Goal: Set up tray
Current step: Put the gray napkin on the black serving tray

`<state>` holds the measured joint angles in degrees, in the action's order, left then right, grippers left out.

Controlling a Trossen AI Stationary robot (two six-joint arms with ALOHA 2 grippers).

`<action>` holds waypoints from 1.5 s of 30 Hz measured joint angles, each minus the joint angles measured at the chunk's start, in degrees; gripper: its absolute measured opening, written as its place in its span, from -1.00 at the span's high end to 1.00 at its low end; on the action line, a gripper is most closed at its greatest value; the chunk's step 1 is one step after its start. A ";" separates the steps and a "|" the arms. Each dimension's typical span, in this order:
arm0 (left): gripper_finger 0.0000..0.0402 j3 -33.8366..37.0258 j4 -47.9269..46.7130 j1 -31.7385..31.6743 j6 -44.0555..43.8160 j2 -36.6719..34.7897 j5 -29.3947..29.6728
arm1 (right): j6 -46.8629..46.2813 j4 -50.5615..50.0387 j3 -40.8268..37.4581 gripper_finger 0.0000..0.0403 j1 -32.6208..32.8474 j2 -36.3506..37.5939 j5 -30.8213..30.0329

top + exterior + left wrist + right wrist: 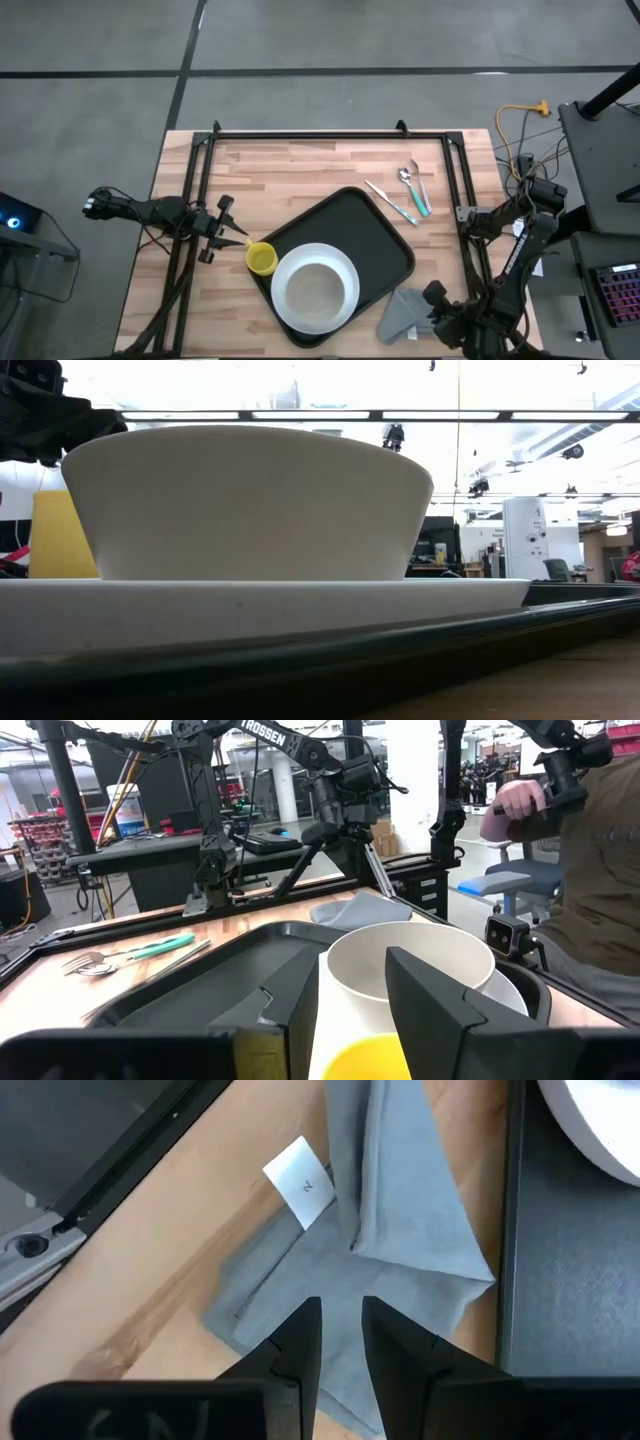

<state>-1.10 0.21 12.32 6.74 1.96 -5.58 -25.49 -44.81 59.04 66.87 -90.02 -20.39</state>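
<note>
The black tray (365, 235) lies slantwise mid-table. A white plate (345, 310) sits on the tray's near-left end, and a white bowl (315, 290) stands on the plate. A yellow cup (262, 259) stands upright at the tray's left corner, beside the plate. My left gripper (243, 240) comes level from the table's left. It is open, and the cup (370, 1060) shows between its fingers; I cannot tell whether they touch it. A folded grey cloth (403, 312) lies flat on the table right of the tray. My right gripper (341, 1320) hovers over the cloth (400, 1210), fingers narrowly apart.
Cutlery with teal handles (410, 195) lies on the table past the tray's far-right edge. Black frame rails (330, 133) run along the far and side edges. A person (590, 870) sits beyond the table's near side. Bare wood (280, 175) shows far-left of the tray.
</note>
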 joint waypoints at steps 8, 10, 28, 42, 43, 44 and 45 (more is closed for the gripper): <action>0.48 0.00 0.00 0.00 0.01 0.00 0.00 | 2.34 0.06 -0.03 0.66 0.00 0.00 2.83; 0.48 0.00 0.00 -0.01 0.00 0.01 0.00 | 2.42 0.08 -0.20 0.66 0.00 0.00 2.90; 0.48 0.00 0.00 -0.02 0.00 0.00 0.00 | 6.22 0.73 -1.47 0.09 -0.02 -0.04 0.67; 0.48 0.00 -0.01 -0.01 0.01 0.02 0.00 | 15.45 9.04 -4.67 0.08 -0.04 -0.07 -4.14; 0.48 0.00 -0.01 -0.02 0.00 0.00 0.00 | 16.17 10.51 -5.39 0.08 -0.04 -0.07 -4.12; 0.48 0.00 0.00 -0.02 0.01 0.00 0.00 | 16.62 11.61 -5.97 0.09 -0.08 -0.07 -4.26; 0.48 0.00 0.00 -0.02 0.00 0.01 0.00 | 16.76 12.16 -6.34 0.09 -0.13 -0.07 -4.74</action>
<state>-1.10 0.21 12.29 6.74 1.96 -5.58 -8.73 -32.65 52.70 66.74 -90.08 -25.13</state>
